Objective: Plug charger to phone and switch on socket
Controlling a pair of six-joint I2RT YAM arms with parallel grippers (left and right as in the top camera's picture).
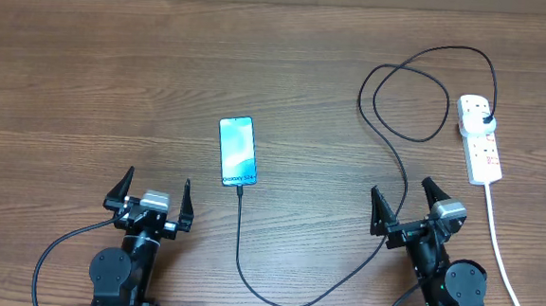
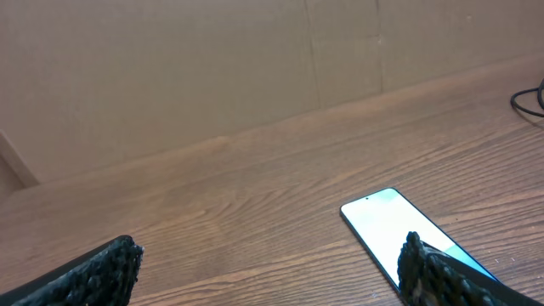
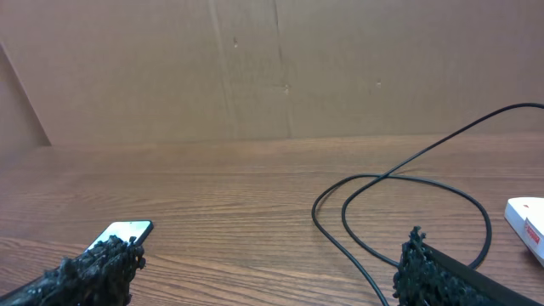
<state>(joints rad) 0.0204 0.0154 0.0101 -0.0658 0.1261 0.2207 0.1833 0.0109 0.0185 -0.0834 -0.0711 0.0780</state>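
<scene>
1. Two claws wait at the near edge of your wooden bench (image 1: 88, 75). The left claw (image 1: 157, 179) and the right claw (image 1: 401, 187) both have their fingers spread wide and pinch nothing.
2. The phone (image 1: 236, 151) lies flat and face up between the arms, nearer your left arm. Its blue screen is lit and its lettering is at the near end.
3. The charger (image 1: 239, 246) meets the phone's near end and runs toward the near edge before curving right. From there it lies on the bench in the gap between the right claw's fingers, then loops across the far right. It ends in a white plug seated near the far end of the socket (image 1: 482, 152).
4. The socket is a white strip at the far right of the bench. Its thick white cord (image 1: 493, 223) trails toward the near edge past your right arm.
5. From the left wrist you see the phone ahead and to the right, partly behind one finger (image 2: 438, 272).
6. From the right wrist the cable's loops lie just ahead, and a corner of the socket shows at the right edge.
7. You cannot tell from these views how the socket's red switches are set.
</scene>
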